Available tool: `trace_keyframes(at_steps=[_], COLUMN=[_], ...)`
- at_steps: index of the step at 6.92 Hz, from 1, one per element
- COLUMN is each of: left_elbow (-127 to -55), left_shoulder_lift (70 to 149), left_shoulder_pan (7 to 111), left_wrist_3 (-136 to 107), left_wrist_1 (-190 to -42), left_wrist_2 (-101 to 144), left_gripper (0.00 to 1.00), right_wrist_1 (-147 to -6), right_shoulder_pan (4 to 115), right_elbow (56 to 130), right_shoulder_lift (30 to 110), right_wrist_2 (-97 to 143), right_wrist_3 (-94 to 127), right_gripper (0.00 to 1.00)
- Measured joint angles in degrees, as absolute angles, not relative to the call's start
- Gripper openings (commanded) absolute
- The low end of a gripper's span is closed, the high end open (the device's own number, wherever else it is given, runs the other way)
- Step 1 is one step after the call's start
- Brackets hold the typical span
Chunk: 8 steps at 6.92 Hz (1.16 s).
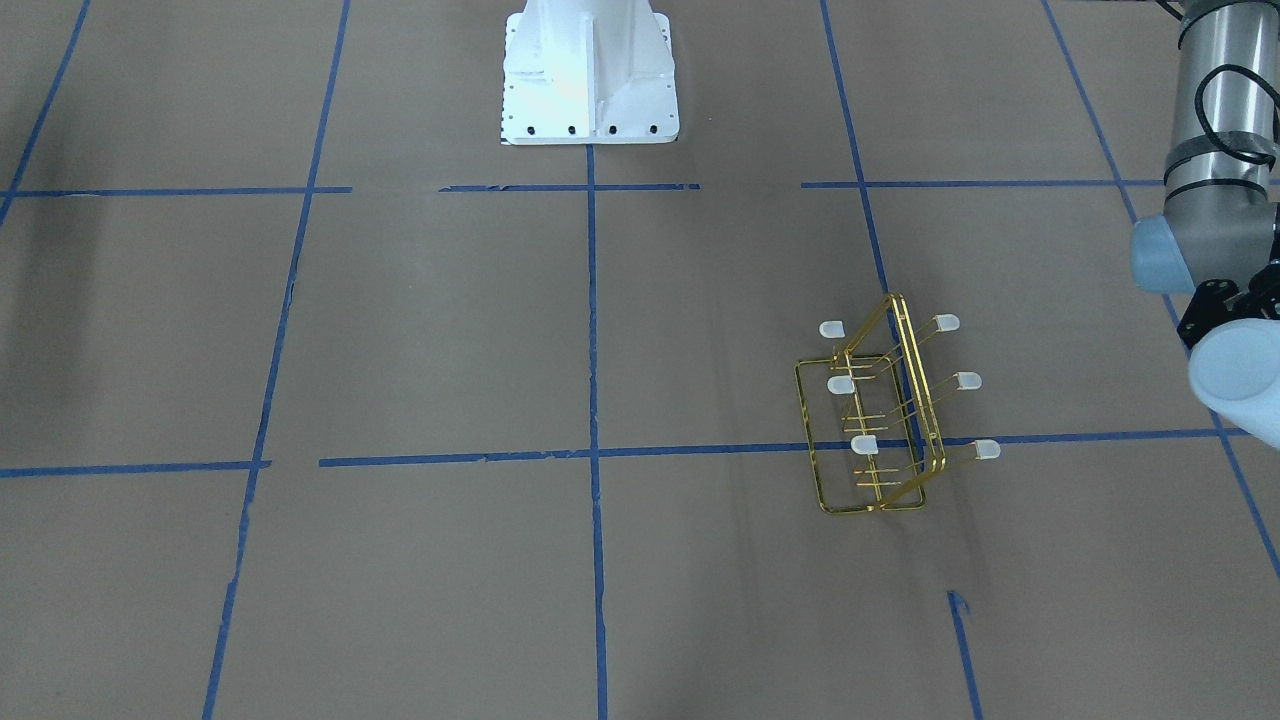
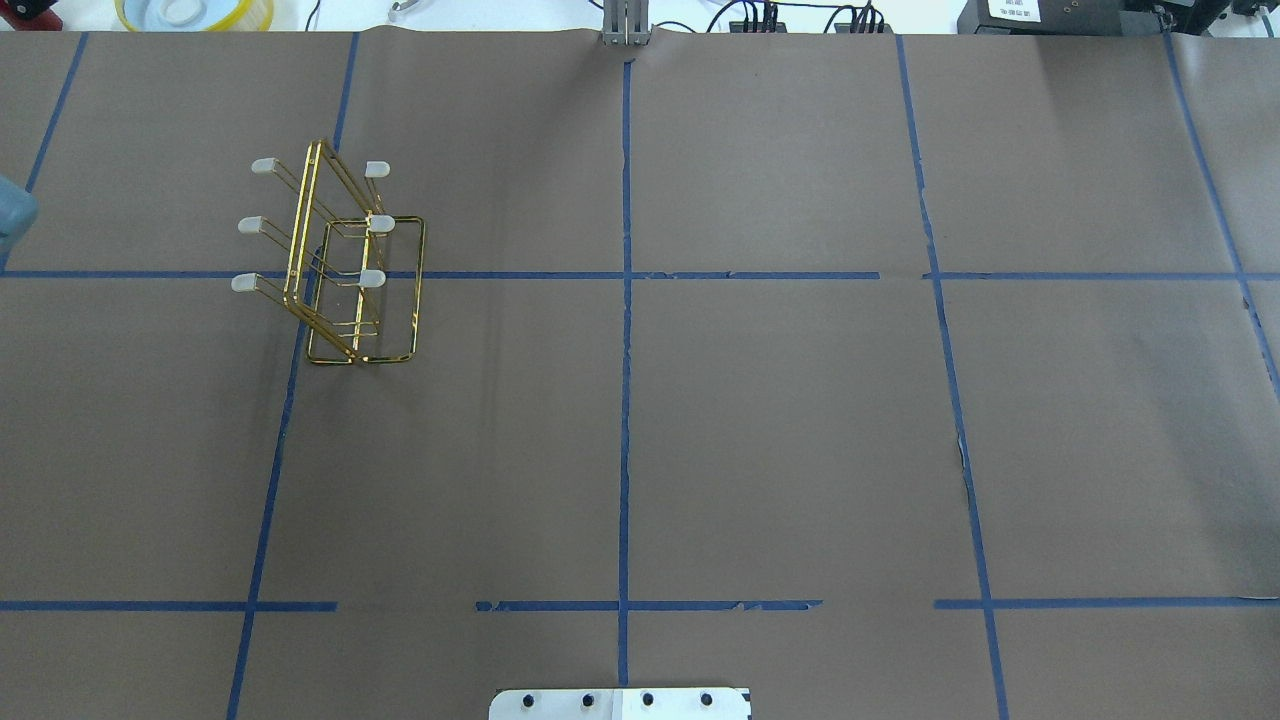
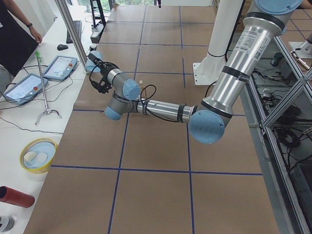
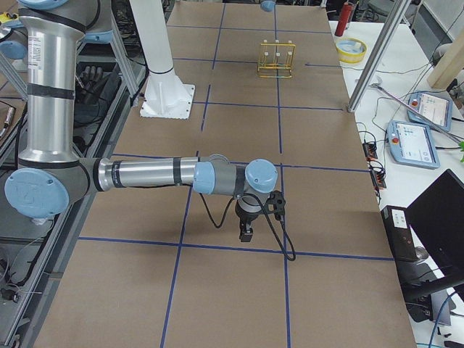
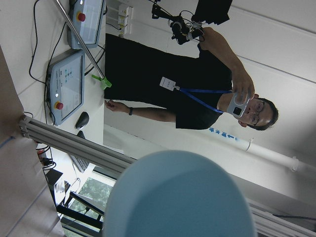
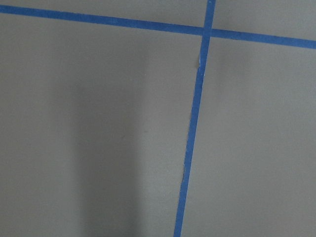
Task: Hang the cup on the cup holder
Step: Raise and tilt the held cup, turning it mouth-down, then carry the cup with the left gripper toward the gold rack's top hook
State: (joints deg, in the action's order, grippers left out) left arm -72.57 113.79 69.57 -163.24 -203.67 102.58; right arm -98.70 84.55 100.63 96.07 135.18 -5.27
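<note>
1. The left gripper [image 3: 96, 62] is holding the cup [image 5: 177, 197] in the air near the far edge of the table [image 2: 800, 420], its jaws gripping the cup.
2. The rack [image 1: 918, 385] is standing upright on the table's left half, well apart from the cup.
3. The right gripper [image 4: 246, 233] is hanging low over the table; I cannot tell how its jaws are standing.

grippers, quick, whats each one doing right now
Left gripper: jaws closed on the cup, held up in the air.
Right gripper: hanging over the table, but how its jaws stand cannot be told; it shows only in the exterior right view.
</note>
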Motion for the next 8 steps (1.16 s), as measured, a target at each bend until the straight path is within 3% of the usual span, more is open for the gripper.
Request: trace_keyframes(at_steps=[8], left_elbow=[-68.9], left_shoulder_lift=[111.8], left_shoulder_pan=[61.9], left_wrist_3=[-174.6], left_wrist_1=[-205.9], left_wrist_2=[91.6], left_gripper=[0.04], right_wrist_1=[-98.7], right_shoulder_pan=[84.5], right_elbow=[100.6], right_shoulder_lift=[96.1], right_wrist_2=[135.2], right_wrist_3=[-5.3], right_gripper=[1.0])
